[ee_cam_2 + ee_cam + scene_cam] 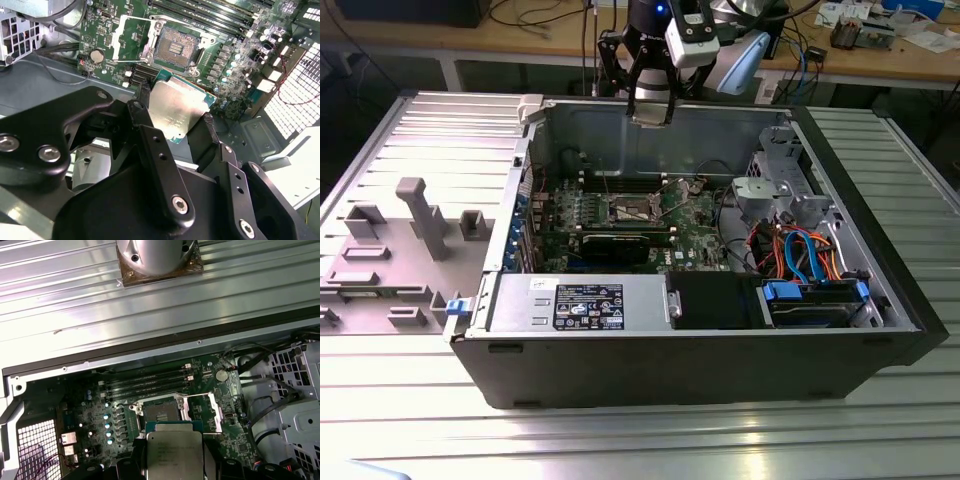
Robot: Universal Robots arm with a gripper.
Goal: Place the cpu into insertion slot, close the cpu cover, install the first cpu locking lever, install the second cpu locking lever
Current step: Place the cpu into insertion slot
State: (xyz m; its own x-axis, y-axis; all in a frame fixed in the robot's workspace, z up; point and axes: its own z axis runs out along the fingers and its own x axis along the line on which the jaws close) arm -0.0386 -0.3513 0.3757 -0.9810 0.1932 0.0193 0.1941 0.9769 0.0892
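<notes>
Open black computer case (720,360) on a ribbed metal table (620,440) (grey fixtures (420,215) at the exterior view's left)

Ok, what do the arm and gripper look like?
The gripper is matte black: jointed bar linkages with silvery screw heads, ending in narrow fingertips. In the exterior view the arm is pale blue-grey with a small blue light.

Bright glare streaks the ribbed table (620,445); the case (670,368) interior sits dimmer.
</notes>
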